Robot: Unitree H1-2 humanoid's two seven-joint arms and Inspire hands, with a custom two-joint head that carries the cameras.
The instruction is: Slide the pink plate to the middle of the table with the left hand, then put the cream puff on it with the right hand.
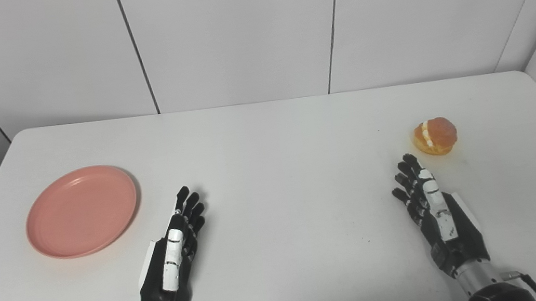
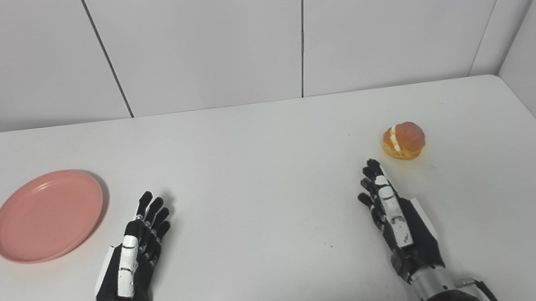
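A pink plate (image 1: 81,211) lies flat on the left side of the white table (image 1: 276,170); it also shows in the right eye view (image 2: 46,215). A cream puff (image 1: 435,136) with a white cream stripe sits on the right side. My left hand (image 1: 177,250) is open and empty, fingers stretched forward, just right of the plate and apart from it. My right hand (image 1: 430,206) is open and empty, fingertips a short way in front of the cream puff, not touching it.
White panel walls stand behind the table and along both sides. The table's far edge runs just under the back wall, with rounded corners.
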